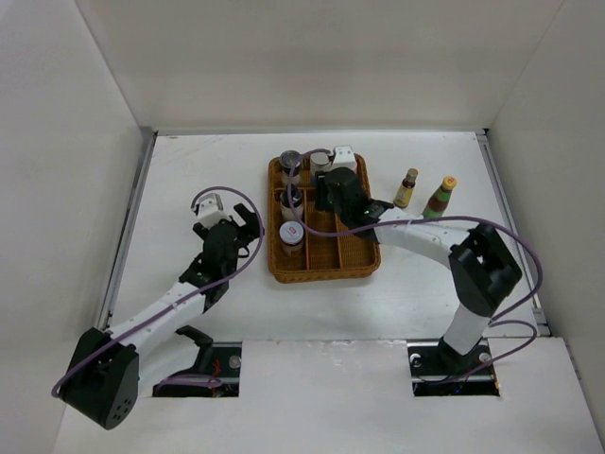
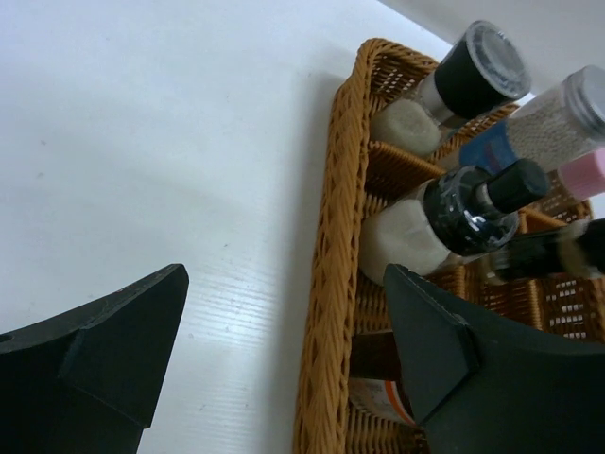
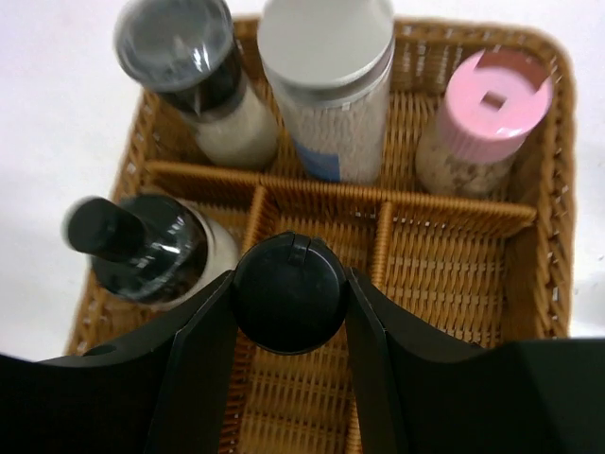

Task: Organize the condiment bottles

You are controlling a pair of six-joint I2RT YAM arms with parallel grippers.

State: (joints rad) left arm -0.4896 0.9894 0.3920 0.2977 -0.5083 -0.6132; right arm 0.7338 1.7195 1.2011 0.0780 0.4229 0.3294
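- No text, brand, number or sign can be read in any view.
- A blue label is seen on the grey-lidded jar, but no lettering can be made out on it.
- Labels are borne by the yellow-capped bottle and the green-red bottle; they are too small to be read.
- On the black cap of the dark sauce bottle only moulded lines are seen, no letters.
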